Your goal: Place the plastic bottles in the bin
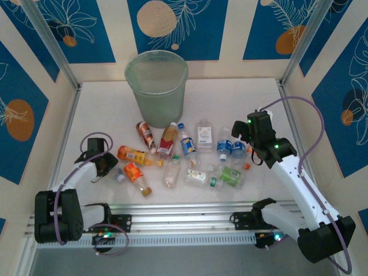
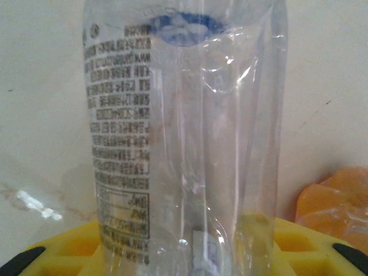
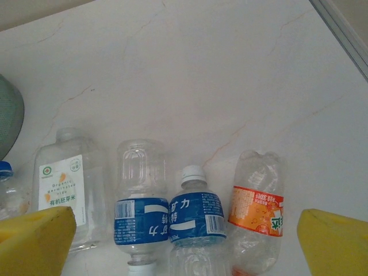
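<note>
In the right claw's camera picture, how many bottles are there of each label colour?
Blue-label bottles: 2
Orange-label bottle: 1
White-label bottle: 1
Bottle with label hidden: 1
Total: 5

A white, faintly veined table (image 1: 241,98) carries a translucent grey-green bin (image 1: 156,86), standing upright near the far edge. Just in front of it, about a dozen clear plastic bottles (image 1: 171,172) lie scattered across the middle. Most of the orange-labelled bottles (image 1: 133,154) lie to the left, the blue-labelled bottles (image 1: 188,145) around the centre, and a green-labelled bottle (image 1: 232,175) toward the right.
</note>
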Motion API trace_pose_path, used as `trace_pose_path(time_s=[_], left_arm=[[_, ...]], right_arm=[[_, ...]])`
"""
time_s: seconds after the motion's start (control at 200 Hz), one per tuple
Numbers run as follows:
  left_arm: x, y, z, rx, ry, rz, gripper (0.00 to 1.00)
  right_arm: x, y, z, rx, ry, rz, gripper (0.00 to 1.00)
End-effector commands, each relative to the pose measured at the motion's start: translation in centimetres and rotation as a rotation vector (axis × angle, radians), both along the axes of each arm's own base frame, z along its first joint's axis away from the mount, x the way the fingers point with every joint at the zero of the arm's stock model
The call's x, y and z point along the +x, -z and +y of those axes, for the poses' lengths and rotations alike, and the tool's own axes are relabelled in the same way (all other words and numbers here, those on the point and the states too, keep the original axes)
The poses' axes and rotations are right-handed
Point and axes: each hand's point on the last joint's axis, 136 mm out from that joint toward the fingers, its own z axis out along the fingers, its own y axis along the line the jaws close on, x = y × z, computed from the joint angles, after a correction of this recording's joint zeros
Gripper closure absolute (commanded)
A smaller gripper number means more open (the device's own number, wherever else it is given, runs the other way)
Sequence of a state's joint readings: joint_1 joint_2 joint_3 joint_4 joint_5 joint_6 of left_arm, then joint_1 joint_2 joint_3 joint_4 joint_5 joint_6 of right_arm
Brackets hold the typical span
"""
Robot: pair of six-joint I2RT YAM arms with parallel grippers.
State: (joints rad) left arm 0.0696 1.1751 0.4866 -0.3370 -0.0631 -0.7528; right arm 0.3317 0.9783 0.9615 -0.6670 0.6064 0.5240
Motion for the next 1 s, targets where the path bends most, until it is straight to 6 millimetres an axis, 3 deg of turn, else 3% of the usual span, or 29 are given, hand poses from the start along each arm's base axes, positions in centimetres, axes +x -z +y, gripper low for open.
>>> trace_pose_path(time_s=[0.0,0.205,0.455,0.73,0.995], left_arm=[[0.1,-2.5,1.0,0.045,-0.011,-0.026,0.58],[1.5,-9.5,1.5,0.102,0.004,-0.187,0.58],[4.0,-18.2,-0.2,0.102,0.082,-0.408,0.61],[8.6,-29.7,-4.4,0.150,0.249,-0.662,0.61],[13.9,-37.7,-9.3,0.135,0.408,-0.818,0.62]], right_arm=[[0.3,-1.7,0.1,0.000,0.003,-0.042,0.01],[0.5,-1.8,1.0,-0.010,-0.026,-0.037,0.01],[0.6,-1.8,2.3,-0.007,-0.062,-0.040,0.01],[0.4,-2.2,3.5,-0.015,-0.097,-0.045,0.01],[-0.1,-2.2,4.4,-0.013,-0.114,-0.036,0.01]])
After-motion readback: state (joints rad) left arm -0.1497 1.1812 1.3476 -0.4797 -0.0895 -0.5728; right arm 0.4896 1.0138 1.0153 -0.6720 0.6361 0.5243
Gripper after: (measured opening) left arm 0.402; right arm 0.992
